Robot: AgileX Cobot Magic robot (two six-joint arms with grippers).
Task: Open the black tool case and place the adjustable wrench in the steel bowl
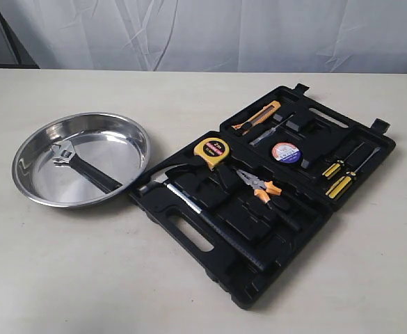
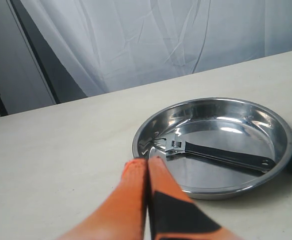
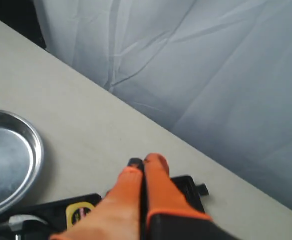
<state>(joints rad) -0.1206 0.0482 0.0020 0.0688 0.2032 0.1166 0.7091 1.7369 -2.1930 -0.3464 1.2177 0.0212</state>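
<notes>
The black tool case lies open flat on the table, both halves showing their recesses. The adjustable wrench, silver head and black handle, rests inside the steel bowl left of the case. From the left wrist view the wrench lies across the bowl, and my left gripper is shut and empty just outside the bowl's rim. My right gripper is shut with nothing in it, above the case's edge. Neither gripper shows in the exterior view.
The case holds a yellow tape measure, orange-handled pliers, a claw hammer, a utility knife, a roll of tape and yellow-handled screwdrivers. A white curtain hangs behind the table's far edge.
</notes>
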